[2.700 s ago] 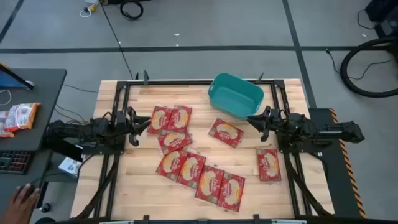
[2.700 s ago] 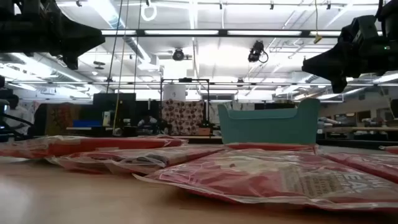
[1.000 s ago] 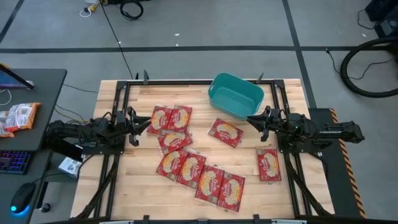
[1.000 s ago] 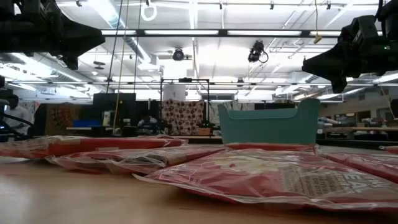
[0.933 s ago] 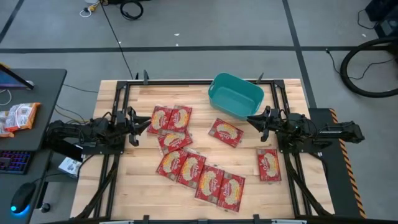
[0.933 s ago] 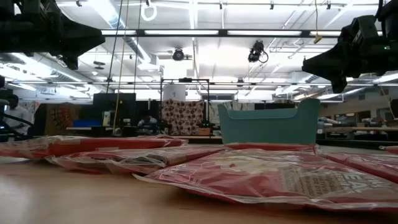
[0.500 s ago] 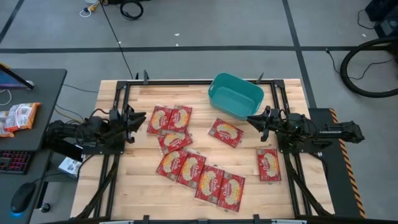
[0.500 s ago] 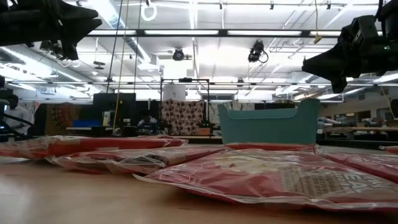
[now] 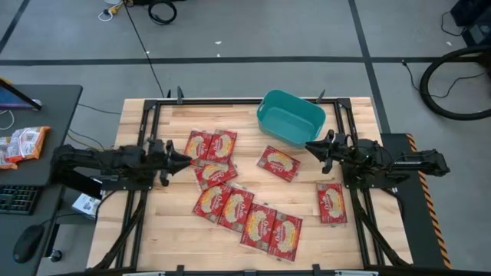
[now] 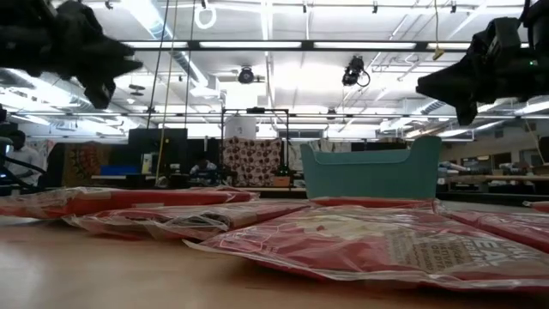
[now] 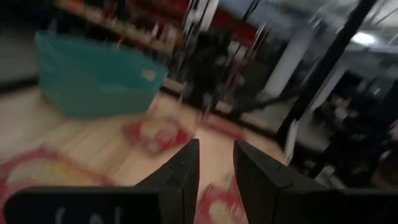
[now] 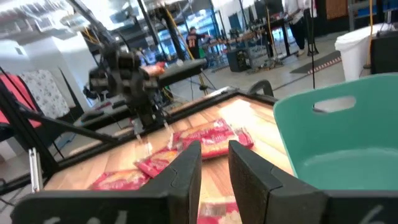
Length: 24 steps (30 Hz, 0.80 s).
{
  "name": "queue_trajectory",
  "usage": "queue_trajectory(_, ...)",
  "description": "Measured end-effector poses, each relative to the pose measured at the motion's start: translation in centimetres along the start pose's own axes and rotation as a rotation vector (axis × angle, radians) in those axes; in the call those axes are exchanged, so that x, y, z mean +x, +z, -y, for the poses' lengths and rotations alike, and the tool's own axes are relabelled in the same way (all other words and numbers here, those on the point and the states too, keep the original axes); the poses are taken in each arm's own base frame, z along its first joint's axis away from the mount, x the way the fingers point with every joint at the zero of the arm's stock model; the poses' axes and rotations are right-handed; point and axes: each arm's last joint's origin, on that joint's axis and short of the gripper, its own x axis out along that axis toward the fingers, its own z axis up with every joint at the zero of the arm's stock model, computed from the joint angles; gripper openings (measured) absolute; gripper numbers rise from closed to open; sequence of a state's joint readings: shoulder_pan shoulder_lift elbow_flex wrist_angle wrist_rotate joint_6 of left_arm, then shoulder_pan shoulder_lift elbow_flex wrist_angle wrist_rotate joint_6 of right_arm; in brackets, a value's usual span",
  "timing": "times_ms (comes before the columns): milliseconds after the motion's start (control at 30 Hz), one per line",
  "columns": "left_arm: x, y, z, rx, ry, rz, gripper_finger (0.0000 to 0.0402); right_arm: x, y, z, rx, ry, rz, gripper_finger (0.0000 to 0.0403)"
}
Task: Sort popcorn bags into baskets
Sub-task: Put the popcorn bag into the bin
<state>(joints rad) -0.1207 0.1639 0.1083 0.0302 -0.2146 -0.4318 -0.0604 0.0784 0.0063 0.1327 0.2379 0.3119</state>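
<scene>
While the right arm sits unchanged, the left gripper (image 9: 184,159) has just pushed forward from its parked spot at the table's left edge, after a brief pull-back half a second ago, so I read this as the opening reach of the first pick; nothing is sorted yet. Its fingers are nearly together, a narrow gap between them in the left wrist view, holding nothing. Just ahead of the tips lie the two side-by-side popcorn bags (image 9: 209,146), with another bag (image 9: 214,173) immediately beyond and toward the near side. Past those, a diagonal run of four bags (image 9: 247,218) stretches away toward the front of the table, and a lone bag (image 9: 278,162) sits mid-table between the two arms. Farther off still, the teal tub (image 9: 291,118) stands empty at the back edge, well apart from the left gripper. The right gripper (image 9: 313,146) hovers just beside the tub's near corner, raised off the table, fingers close together with a slim gap, empty; one more bag (image 9: 332,202) lies beside that arm.
</scene>
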Motion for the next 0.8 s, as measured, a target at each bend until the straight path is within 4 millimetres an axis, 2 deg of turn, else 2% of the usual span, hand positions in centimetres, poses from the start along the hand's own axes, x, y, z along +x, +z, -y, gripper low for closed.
queue_trajectory(367, 2.6, -0.6, 0.4, 0.069, 0.118, -0.261, 0.0103, -0.2, 2.1, -0.8, 0.078, 0.128, 0.193, 0.0086)
queue_trajectory(500, 4.0, -0.7, 0.6, 0.118, 0.158, -0.362, 0.0116, 0.0, 1.8, -0.8, 0.072, 0.112, 0.171, 0.0086)
queue_trajectory(800, 7.1, -1.5, 1.4, 0.207, 0.215, -0.663, 0.0179, 1.6, 0.6, -0.9, 0.047, 0.086, 0.060, 0.0086)
